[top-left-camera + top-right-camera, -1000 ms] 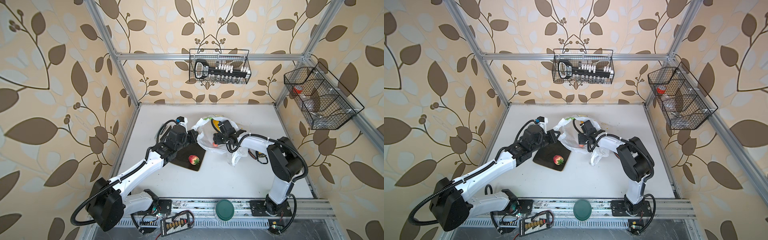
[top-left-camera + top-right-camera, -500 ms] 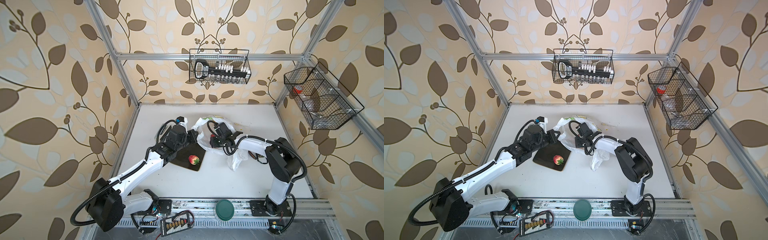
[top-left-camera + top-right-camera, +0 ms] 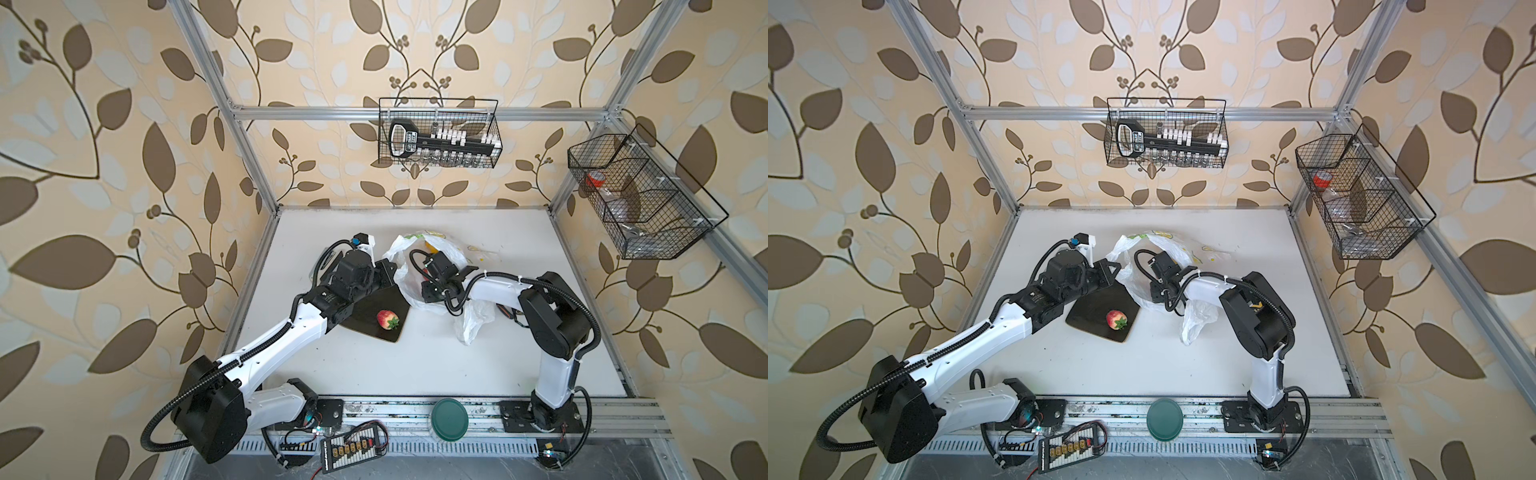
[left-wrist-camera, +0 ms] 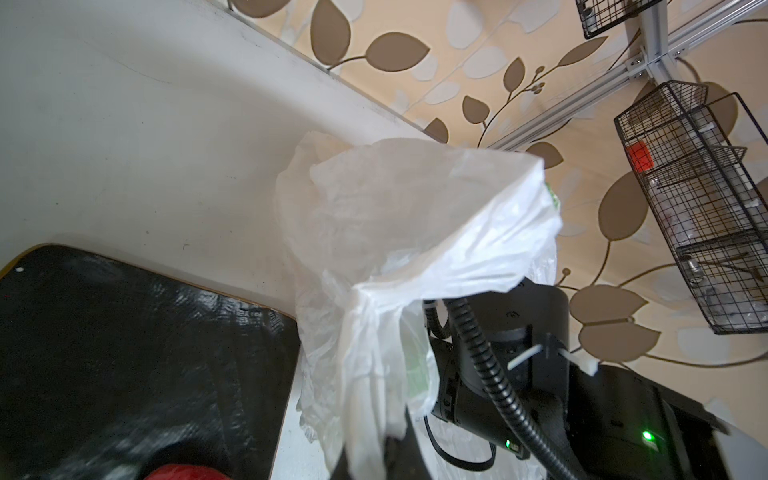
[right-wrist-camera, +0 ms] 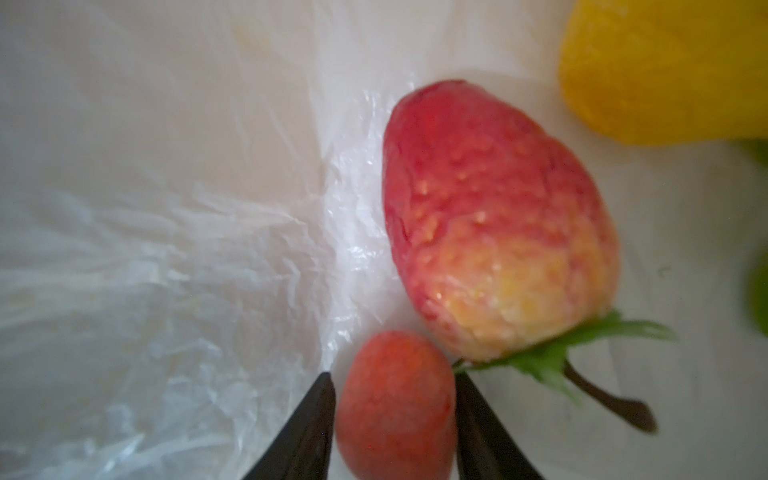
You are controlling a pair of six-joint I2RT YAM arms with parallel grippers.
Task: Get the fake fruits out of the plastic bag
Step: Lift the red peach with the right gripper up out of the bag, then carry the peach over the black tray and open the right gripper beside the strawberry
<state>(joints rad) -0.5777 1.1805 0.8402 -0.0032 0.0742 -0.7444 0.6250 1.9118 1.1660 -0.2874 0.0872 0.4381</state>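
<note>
My left gripper [image 4: 374,457] is shut on a bunched edge of the white plastic bag [image 4: 395,232] and holds it up beside the black plate [image 3: 365,307]. One fake strawberry [image 3: 387,319] lies on that plate. My right gripper [image 5: 395,376] is inside the bag [image 3: 401,253], its two fingers pressed against either side of a small red-orange fruit [image 5: 395,407]. A larger strawberry [image 5: 498,216] with a green cap lies just past it, touching it. A yellow fruit [image 5: 665,70] sits further in. In both top views the right gripper's body hides its fingertips.
A green round lid [image 3: 449,419] sits on the front rail. Wire baskets hang on the back wall [image 3: 438,133] and the right wall [image 3: 640,195]. A loose bag handle [image 3: 473,324] trails toward the right arm's base. Aluminium frame posts bound the white table.
My right gripper has pushed further left into the bag and its jaws have narrowed onto the small fruit. The left arm and the bag edge it holds have stayed put.
</note>
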